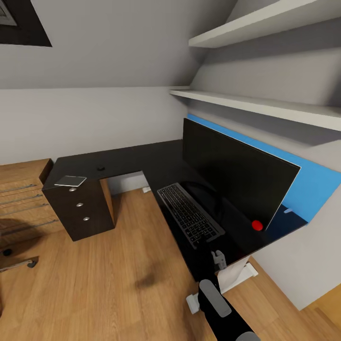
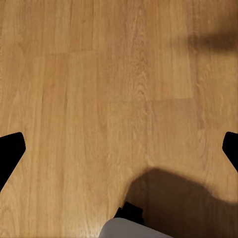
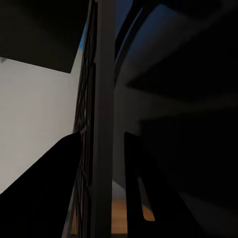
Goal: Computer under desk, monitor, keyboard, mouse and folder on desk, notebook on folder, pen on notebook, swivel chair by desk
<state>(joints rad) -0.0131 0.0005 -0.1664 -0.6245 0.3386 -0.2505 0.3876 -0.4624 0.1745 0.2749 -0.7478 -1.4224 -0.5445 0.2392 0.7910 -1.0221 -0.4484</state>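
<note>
Held above desk (image 1: 123,161): keyboard (image 1: 189,214) (unlabelled) beside monitor (image 1: 232,175).

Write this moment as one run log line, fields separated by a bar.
right gripper: closed on near edge of keyboard | keyboard: held above desk in front of monitor | notebook: on desk far end | left gripper: open over floor

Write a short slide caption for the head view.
Keyboard is held before the monitor above the black desk.
</note>
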